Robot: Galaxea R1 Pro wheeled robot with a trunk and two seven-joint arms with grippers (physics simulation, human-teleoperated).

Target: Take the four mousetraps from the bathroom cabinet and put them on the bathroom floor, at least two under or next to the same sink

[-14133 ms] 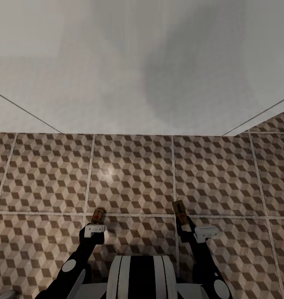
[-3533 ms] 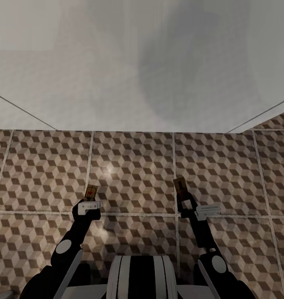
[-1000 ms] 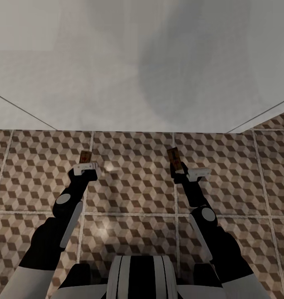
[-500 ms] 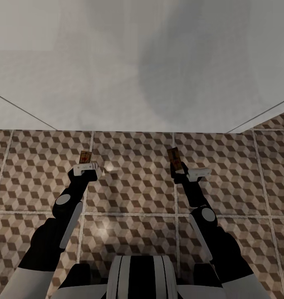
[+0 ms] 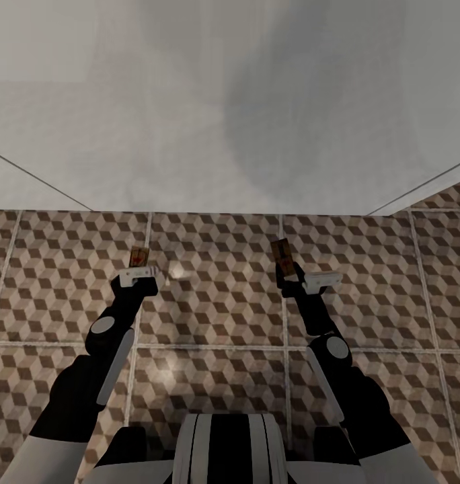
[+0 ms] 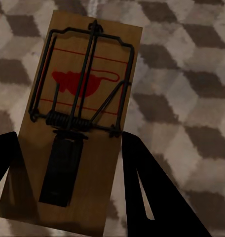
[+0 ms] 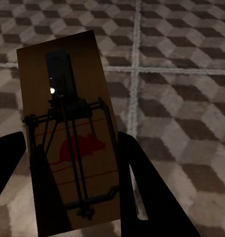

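Left wrist: tan mousetrap (image 6: 78, 133), red mouse print.

Light is soft and even, with no harsh source. A broad grey shadow blots the pale white surface (image 5: 230, 101) at upper centre-right of the head view. Two small glare spots shine on the brown, beige and white cube-patterned floor tiles (image 5: 216, 316), one between the arms, one nearer the trunk. The tan wooden mousetrap with dark wire (image 7: 68, 148) in the right wrist view sits dim, in shade; the similar mousetrap (image 6: 83, 113) in the left wrist view is brighter. Tile edges look soft and slightly blurred
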